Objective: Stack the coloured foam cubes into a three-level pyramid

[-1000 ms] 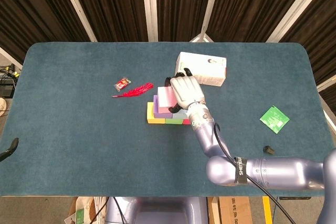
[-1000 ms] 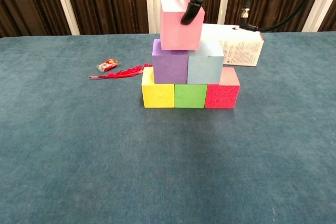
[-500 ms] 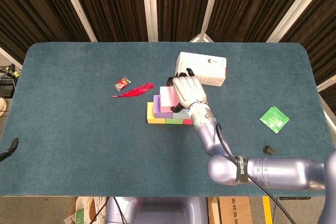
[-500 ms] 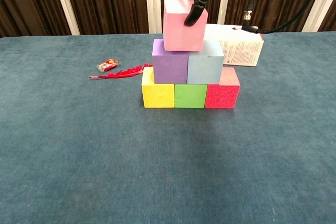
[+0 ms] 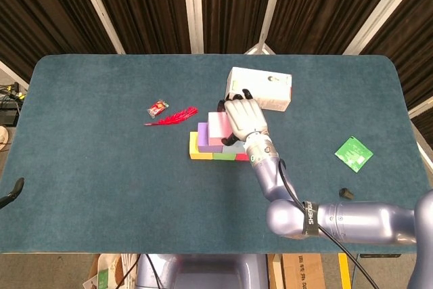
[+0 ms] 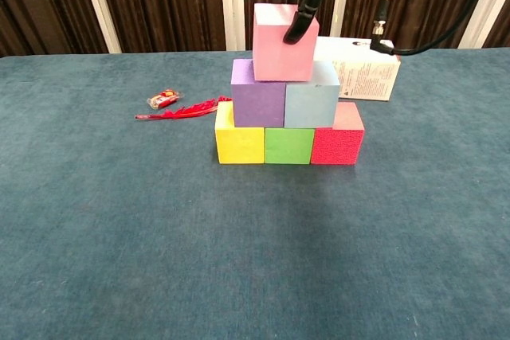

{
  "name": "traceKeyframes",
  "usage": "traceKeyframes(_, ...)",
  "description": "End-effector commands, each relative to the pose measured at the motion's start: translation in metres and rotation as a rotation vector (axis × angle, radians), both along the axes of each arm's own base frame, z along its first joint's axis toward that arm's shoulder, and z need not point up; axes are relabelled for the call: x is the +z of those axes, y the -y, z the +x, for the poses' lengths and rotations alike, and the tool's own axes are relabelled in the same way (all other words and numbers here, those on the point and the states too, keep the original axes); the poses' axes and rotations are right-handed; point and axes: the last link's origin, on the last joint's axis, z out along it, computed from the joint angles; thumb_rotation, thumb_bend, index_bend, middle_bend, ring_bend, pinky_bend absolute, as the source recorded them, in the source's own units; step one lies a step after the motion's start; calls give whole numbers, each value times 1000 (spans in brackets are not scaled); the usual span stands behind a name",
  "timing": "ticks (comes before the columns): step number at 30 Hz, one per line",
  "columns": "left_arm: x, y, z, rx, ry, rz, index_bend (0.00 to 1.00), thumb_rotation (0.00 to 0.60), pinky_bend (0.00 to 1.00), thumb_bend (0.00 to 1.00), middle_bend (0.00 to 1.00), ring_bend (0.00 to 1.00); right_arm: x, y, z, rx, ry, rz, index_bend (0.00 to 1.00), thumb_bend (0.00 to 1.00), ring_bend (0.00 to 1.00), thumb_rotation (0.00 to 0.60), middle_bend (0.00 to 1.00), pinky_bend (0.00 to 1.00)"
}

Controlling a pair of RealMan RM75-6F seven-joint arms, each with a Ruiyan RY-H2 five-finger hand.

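Three cubes form the bottom row: yellow [image 6: 239,143], green [image 6: 288,146] and red [image 6: 335,147]. A purple cube [image 6: 256,102] and a light blue cube [image 6: 311,103] sit on them. The pink cube [image 6: 283,44] is on top, straddling the purple and light blue ones. My right hand [image 5: 245,118] comes from above and grips it, with one dark finger [image 6: 301,12] down its front face. In the head view the hand covers only the right part of the stack, leaving the pink, purple, yellow and green cubes [image 5: 195,147] showing. A dark fingertip of my left hand shows at the left edge of the head view.
A white carton [image 6: 362,71] lies just behind the stack. A red feather [image 6: 183,109] and a small sweet wrapper [image 6: 162,99] lie to the left. A green packet [image 5: 354,153] and a small black object [image 5: 346,193] are at the right.
My right hand has carried the pink cube to the right and slightly down, from over the purple cube to the middle of the second row.
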Motion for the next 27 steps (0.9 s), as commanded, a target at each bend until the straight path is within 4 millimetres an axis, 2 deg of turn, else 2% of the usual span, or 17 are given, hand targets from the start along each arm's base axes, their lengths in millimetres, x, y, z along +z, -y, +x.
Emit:
traceKeyframes(1,0,0,0,1,-1,-1,7,600,0,305,0,0,0,0,-1,-3,-2,-1,359,213,176,600,337,0)
traceKeyframes(27,-1,-1,0,8,-3,2,7,600,0,305,0,0,2,-1,-3,-4,-1,-2,360,213,155,600,315,0)
